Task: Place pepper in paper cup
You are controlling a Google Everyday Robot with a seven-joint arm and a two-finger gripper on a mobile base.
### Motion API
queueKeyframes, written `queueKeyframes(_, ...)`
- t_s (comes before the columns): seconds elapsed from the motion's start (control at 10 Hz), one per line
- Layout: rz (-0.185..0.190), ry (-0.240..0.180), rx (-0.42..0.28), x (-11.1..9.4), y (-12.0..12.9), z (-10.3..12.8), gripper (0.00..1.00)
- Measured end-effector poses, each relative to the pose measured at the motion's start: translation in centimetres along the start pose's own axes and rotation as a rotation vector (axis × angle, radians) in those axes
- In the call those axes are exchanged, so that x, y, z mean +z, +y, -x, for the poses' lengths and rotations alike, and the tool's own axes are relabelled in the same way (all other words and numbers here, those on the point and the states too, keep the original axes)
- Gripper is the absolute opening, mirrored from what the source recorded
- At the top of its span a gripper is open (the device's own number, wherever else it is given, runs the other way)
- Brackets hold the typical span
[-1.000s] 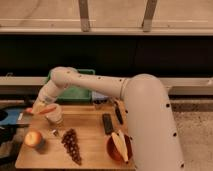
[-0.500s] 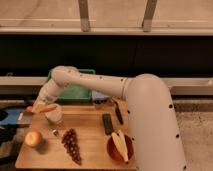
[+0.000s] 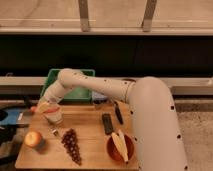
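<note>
The orange-red pepper (image 3: 42, 107) lies roughly level at the tip of my gripper (image 3: 47, 106), which is shut on it. It hangs just above the rim of the white paper cup (image 3: 54, 117). The cup stands upright near the back left corner of the wooden table (image 3: 90, 135). My arm comes in from the right and hides part of the cup's mouth.
A round orange-yellow fruit (image 3: 33, 138) sits at the front left, with dark grapes (image 3: 71, 145) beside it. An orange bowl (image 3: 112, 149) holding corn stands at the front right. Two black items (image 3: 107, 123) lie mid-table. A green bin (image 3: 80, 89) sits behind the arm.
The gripper with the pepper has shifted slightly right and down, closer over the cup. Nothing else has moved.
</note>
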Motion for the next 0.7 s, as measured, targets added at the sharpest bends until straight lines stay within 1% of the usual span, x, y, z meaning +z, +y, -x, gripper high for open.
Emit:
queueKeyframes(0.1, 0.000, -0.005, 0.002, -0.05, -0.04, -0.05, 0.06)
queueKeyframes(0.3, -0.002, -0.012, 0.007, -0.22, -0.10, -0.18, 0.26)
queueKeyframes(0.4, -0.006, -0.015, 0.010, -0.36, -0.20, -0.27, 0.38)
queueKeyframes(0.6, -0.017, -0.017, 0.011, -0.62, -0.33, -0.32, 0.54)
queueKeyframes(0.7, -0.027, -0.017, 0.015, -0.90, -0.39, -0.39, 0.60)
